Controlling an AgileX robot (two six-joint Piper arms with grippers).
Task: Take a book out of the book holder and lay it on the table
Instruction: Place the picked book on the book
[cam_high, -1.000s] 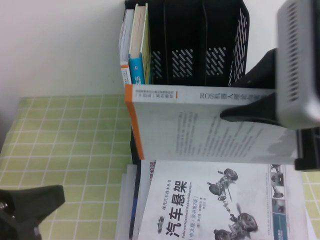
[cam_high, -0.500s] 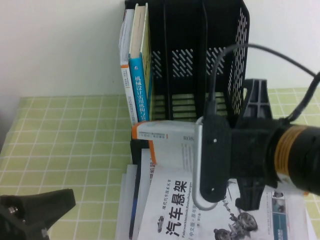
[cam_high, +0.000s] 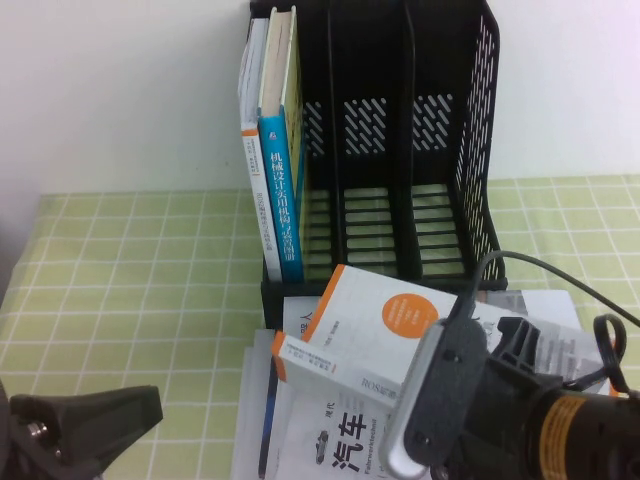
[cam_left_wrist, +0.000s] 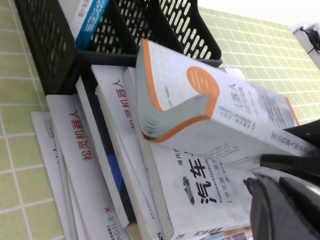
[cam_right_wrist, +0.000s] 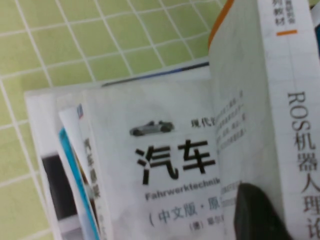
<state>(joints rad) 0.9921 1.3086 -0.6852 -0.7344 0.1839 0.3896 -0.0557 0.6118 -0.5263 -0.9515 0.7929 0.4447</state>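
The book (cam_high: 385, 325) is held tilted in front of the book holder (cam_high: 400, 150), above a stack of books lying on the table (cam_high: 130, 280). Its white cover with the orange circle faces up and its orange-edged spine is turned toward the robot. In the left wrist view the book (cam_left_wrist: 200, 105) is seen raised off the stack at its near corner, pages fanned slightly; whether the far end rests on the stack cannot be told.

The right gripper (cam_high: 440, 400) is low at the right front of the high view, clamped on the book's near edge; one dark fingertip (cam_right_wrist: 255, 210) is seen pressed against the back cover beside the "ROS" spine text.

Under it lies the car-suspension book (cam_left_wrist: 210, 190), and below that more white books with red titles (cam_left_wrist: 95, 150).

In the holder, the leftmost slot is filled with upright books, including a blue-spined book (cam_high: 278, 200); the other two slots hold nothing visible.

The left gripper (cam_high: 85, 420) is parked high at the left front, over bare table, well apart from the books. Its fingers are together.
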